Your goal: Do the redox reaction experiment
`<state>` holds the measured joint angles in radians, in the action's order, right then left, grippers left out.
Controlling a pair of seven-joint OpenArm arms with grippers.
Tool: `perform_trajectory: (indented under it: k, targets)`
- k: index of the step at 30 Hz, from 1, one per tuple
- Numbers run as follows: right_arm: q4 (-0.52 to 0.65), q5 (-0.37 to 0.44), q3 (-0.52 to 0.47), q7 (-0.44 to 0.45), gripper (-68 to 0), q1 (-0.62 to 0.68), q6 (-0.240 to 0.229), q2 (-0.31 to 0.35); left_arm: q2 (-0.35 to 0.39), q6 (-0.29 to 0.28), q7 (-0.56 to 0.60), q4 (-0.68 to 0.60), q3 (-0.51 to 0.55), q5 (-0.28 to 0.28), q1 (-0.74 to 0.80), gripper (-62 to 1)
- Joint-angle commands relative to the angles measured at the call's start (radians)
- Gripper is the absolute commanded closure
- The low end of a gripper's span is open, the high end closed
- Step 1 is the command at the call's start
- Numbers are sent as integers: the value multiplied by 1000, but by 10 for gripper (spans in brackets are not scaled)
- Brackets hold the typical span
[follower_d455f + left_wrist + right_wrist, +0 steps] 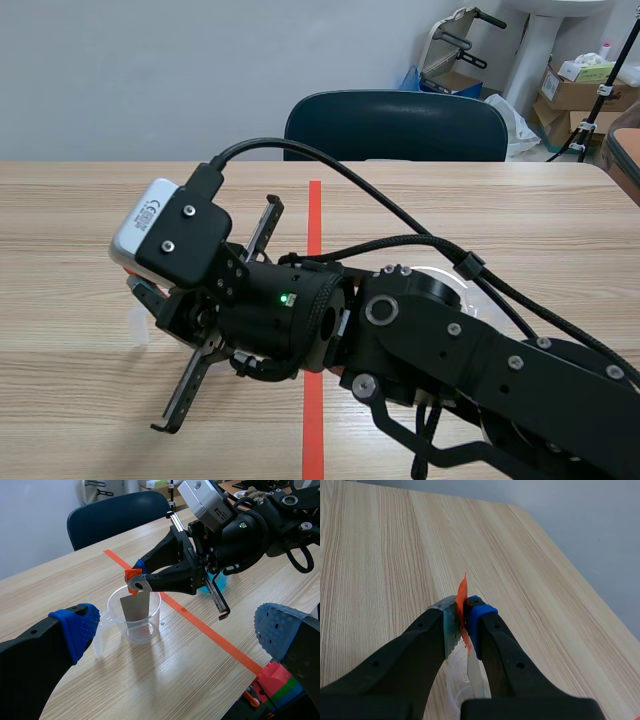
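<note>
A: Since the strip (135,607) has to go into the beaker (150,622) end first, you have the right gripper (137,582) clenched on its top. The pads pinch the orange tag (462,600), so the grey metal hangs below the fingers.

B: That's also why your arm crosses the tape line (315,210). The beaker stands left of it, about midway between near and far on the table (450,200), and the arm comes in from the right.

A: The strip's lower part is inside the rim, a little tilted. You can't tell from here whether it meets the bottom, or whether there's any liquid in there.

B: Your left gripper (180,630) is released, fingers wide with nothing between them. It sits left and near of the beaker, apart from it, with the handle turned its way. My guess is it's placed to steady the beaker if the strip nudges it.

A: Gripping by the tag spares your pads from whatever is in the beaker. I'd judge the dip is under way, not finished.
</note>
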<state>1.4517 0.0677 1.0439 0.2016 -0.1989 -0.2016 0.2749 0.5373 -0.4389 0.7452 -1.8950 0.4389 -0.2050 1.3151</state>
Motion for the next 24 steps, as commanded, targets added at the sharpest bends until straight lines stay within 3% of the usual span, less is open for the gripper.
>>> perform_trajectory:
  k: [1,7,11,17,24]
  targets:
    - [17,10,-9,13,-8,-14,3,0,-5,2,14,-9,-5,-6,2,-623]
    - [90,61,-57,-108,-8,-14,-10,0,-5,2,14,-9,-5,-6,2,-623]
    - [176,107,-89,-208,-8,-14,-61,0,-5,2,14,-9,-5,-6,2,-623]
    - [293,151,-120,-336,-8,-14,-61,0,-5,2,14,-9,-5,-6,2,-623]
    - [415,198,-161,-426,-8,-14,-61,0,-5,2,14,-9,-5,-6,2,-623]
